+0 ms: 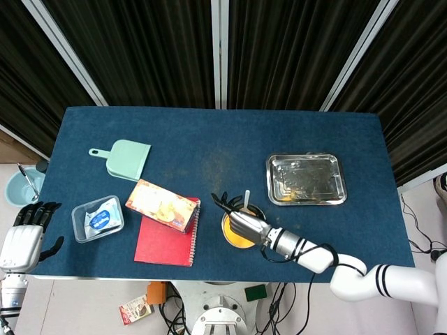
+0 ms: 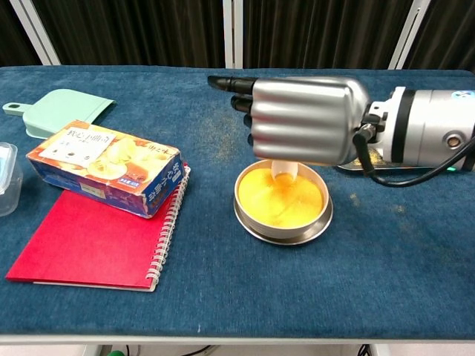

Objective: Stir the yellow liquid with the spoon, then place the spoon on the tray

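A small metal bowl (image 2: 283,228) of yellow liquid (image 2: 280,200) stands near the table's front edge, also seen as the bowl (image 1: 232,239) in the head view. My right hand (image 2: 300,119) hovers directly over it and grips a white spoon (image 2: 284,171) whose lower end dips into the liquid. The spoon's handle (image 1: 246,198) sticks up past the right hand (image 1: 243,222). A shiny metal tray (image 1: 306,179) lies further back on the right, with a little yellow residue in it. My left hand (image 1: 24,237) hangs off the table's left front corner, fingers spread, holding nothing.
A snack box (image 2: 104,167) lies on a red spiral notebook (image 2: 96,245) left of the bowl. A green dustpan (image 1: 124,158) and a clear plastic container (image 1: 97,218) sit further left. A blue bucket (image 1: 21,185) stands beyond the table's left edge.
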`<state>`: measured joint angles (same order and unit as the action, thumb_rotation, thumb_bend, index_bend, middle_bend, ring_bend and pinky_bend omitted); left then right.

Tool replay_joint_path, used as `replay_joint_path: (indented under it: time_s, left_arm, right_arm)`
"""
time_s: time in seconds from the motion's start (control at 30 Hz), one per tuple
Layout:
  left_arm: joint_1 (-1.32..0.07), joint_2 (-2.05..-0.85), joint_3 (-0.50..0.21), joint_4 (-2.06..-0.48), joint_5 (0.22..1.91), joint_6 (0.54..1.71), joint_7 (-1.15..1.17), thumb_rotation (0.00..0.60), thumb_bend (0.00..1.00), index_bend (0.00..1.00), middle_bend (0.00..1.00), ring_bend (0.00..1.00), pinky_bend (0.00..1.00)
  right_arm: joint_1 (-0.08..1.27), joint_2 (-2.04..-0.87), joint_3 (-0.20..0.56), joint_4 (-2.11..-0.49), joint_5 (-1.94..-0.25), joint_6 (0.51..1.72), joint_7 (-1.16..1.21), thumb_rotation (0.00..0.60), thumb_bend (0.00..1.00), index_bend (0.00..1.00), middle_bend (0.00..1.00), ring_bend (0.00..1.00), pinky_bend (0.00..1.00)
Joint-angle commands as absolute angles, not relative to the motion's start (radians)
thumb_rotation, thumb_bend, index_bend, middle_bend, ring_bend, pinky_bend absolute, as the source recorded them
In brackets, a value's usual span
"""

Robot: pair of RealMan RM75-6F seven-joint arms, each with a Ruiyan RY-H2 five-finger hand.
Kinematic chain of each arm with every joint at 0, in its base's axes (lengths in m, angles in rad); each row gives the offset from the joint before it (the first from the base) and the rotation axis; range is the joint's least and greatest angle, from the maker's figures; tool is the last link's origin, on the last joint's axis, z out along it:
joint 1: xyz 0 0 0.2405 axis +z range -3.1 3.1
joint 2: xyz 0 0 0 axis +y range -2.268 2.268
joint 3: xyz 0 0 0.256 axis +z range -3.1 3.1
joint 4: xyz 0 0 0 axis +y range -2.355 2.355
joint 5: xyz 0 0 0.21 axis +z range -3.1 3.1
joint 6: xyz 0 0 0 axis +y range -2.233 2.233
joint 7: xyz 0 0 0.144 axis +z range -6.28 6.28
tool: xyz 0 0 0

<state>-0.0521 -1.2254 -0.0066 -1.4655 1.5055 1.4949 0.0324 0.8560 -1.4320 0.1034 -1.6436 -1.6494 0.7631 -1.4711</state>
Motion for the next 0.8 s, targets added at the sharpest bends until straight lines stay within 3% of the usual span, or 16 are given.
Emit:
replay_joint_path:
  time_s: [0.03,0.4,0.8]
  left_arm:
    - [-0.051,-1.227,-0.006,-1.460,1.506,1.496,0.029,0.600,0.28,0.16,0.15,0.10,0.12]
    - [-0.048,-1.234,-0.008,-1.438,1.504,1.496,0.005,0.600,0.28,0.16,0.15,0.10,0.12]
    - [-0.049,-1.226,-0.012,-1.457,1.508,1.502,0.019,0.600,0.28,0.16,0.16,0.10,0.12]
  right_arm:
    - [0.861,-1.455,0.097,-1.638,-1.652,0.769,-1.462,0.600,0.48,0.79,0.45,0.24,0.00]
    - [0.815,-1.508,0.060,-1.621,-1.647,0.857,-1.322,0.600,0.48,0.82,0.46,0.25,0.00]
    - [0.708,-1.558,0.059,-1.537,-1.649,1.079,-1.024,0.600,0.48,0.83,0.46,0.27,0.00]
